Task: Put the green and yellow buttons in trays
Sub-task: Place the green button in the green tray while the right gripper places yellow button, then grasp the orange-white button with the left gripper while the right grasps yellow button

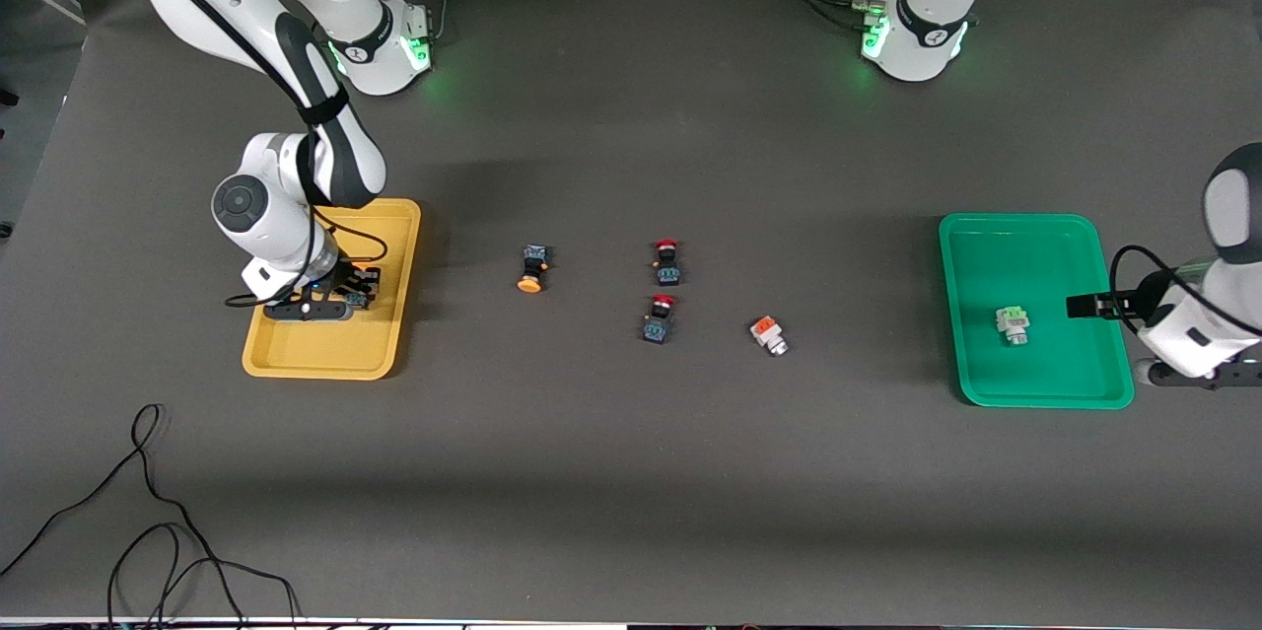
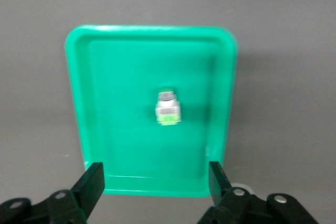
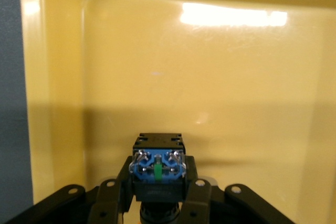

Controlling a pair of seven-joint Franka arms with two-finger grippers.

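Jaws: left gripper (image 2: pixel 156 182) released over shallow green plastic tray (image 1: pixel 961 315), white-grey green-topped switch (image 1: pixel 1013 324) dropped inside | right gripper (image 3: pixel 157 190) clenched on black-blue switch (image 3: pixel 158 163) over shallow yellow plastic tray (image 1: pixel 394 315) | next: release; orange-capped black-blue switch (image 1: pixel 533 269) waits at tray's 3 o'clock on bench (image 1: pixel 631 472)

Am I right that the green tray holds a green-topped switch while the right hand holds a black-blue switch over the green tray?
Not quite: the right hand holds its black-blue switch over the yellow tray, as the right wrist view shows. The green-topped switch does lie in the green tray.

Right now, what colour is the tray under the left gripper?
Green tray; clearest in the left wrist view.

Cap of the held switch (image 3: pixel 158 165), perhaps yellow, hidden by fingers (image 3: pixel 195 195).
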